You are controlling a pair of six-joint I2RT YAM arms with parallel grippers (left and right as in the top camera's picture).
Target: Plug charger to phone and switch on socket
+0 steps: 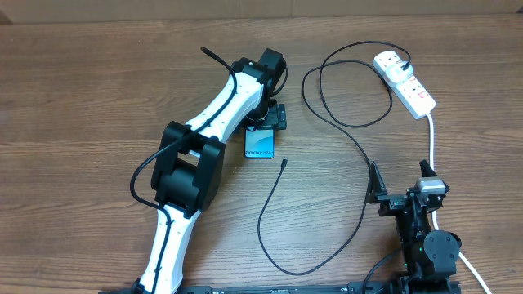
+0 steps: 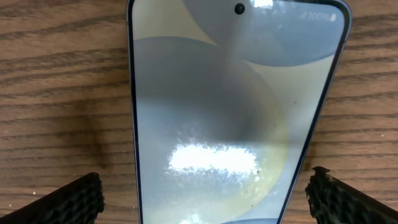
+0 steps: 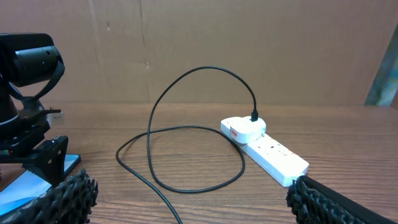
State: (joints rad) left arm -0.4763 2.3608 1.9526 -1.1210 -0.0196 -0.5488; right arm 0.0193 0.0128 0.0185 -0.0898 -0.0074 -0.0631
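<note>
The phone (image 1: 260, 147) lies flat on the wooden table, its far end hidden under my left gripper (image 1: 268, 121). In the left wrist view the phone (image 2: 236, 106) fills the frame, and my left gripper (image 2: 205, 202) is open, one finger on each side of it and not touching its edges. The charger is a black cable (image 1: 359, 147) looping over the table. Its connector tip (image 1: 283, 163) lies loose just right of the phone, and its white plug (image 1: 390, 61) sits in the socket (image 1: 413, 90). My right gripper (image 1: 402, 184) is open and empty at the near right, facing the socket (image 3: 273, 155).
The socket's thick white cord (image 1: 431, 143) runs down the right side past my right arm. Loops of cable (image 3: 186, 180) lie between my right gripper (image 3: 193, 199) and the phone (image 3: 25, 183). A cardboard wall (image 3: 249, 43) stands behind the table.
</note>
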